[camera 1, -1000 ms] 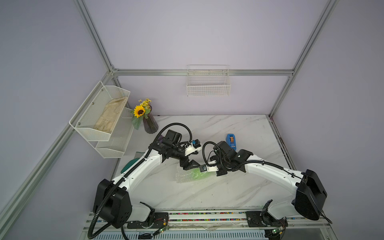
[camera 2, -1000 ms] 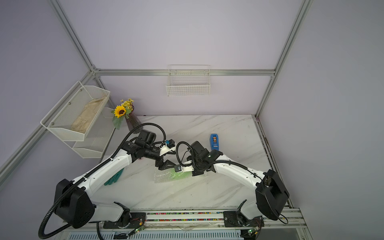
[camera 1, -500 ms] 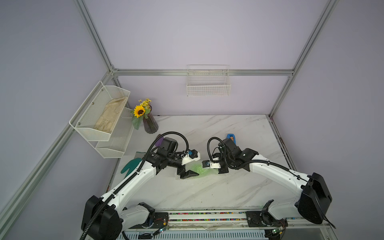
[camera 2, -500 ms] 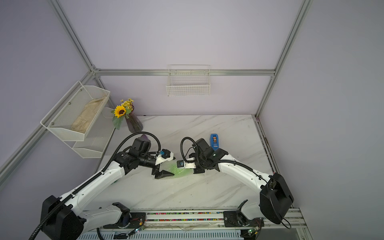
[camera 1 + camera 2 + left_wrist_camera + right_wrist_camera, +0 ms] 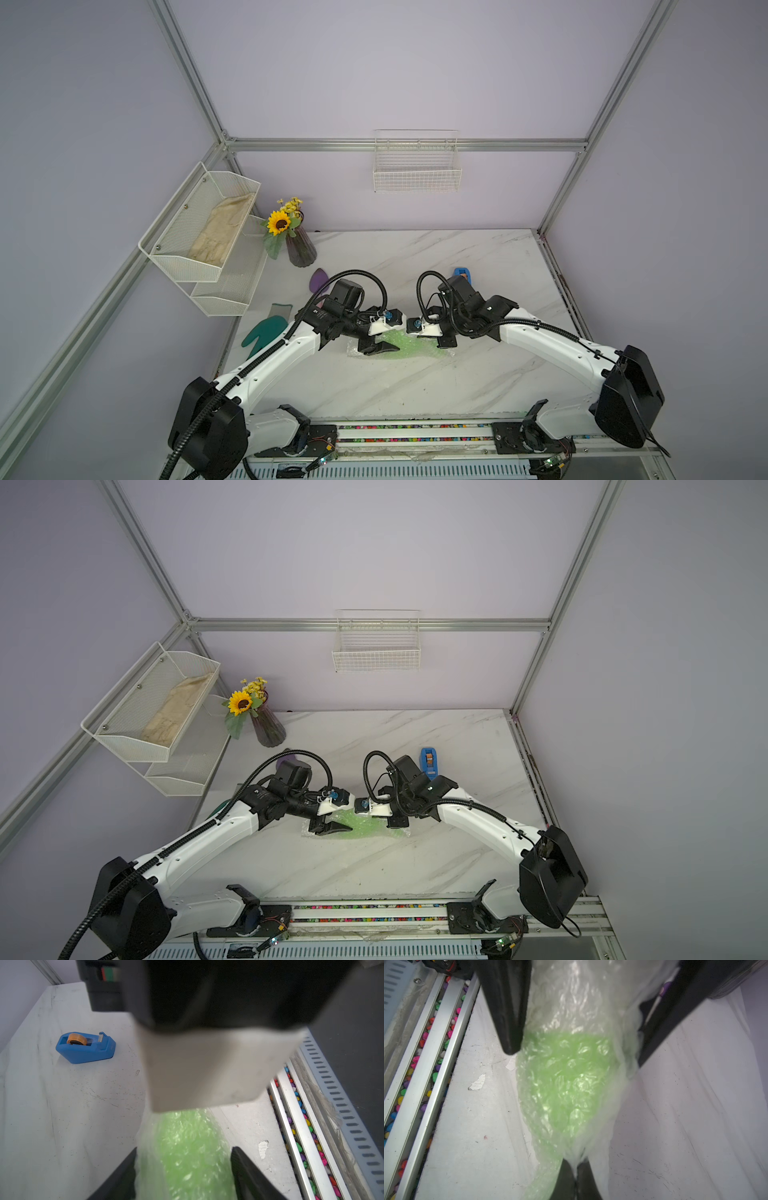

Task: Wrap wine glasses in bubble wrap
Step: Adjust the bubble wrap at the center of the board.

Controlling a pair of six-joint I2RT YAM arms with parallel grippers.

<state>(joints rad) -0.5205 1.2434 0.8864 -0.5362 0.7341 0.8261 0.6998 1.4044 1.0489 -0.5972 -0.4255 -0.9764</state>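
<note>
The lime-green wine glass [image 5: 566,1084] is held on its side above the marble table, rolled inside the clear bubble wrap [image 5: 571,1001]. In both top views the bundle [image 5: 409,348] [image 5: 368,830] sits between the two arms. My left gripper [image 5: 184,1149] [image 5: 380,347] straddles one end, and its black fingers [image 5: 506,1022] flank the wrap on both sides. At the other end my right gripper [image 5: 576,1164] [image 5: 446,341] is shut on the gathered wrap, which is pinched to a thin twist.
A blue tape dispenser [image 5: 462,273] [image 5: 85,1047] stands behind the right arm. A purple vase with a sunflower [image 5: 300,249] is at the back left, and a teal glove [image 5: 264,332] lies at the left edge. The bead-filled front rail [image 5: 301,1136] runs close to the bundle.
The left arm swung back in over the bundle's end, and its jaws narrowed around the wrap. The right gripper stayed shut on the wrap and rose slightly.
</note>
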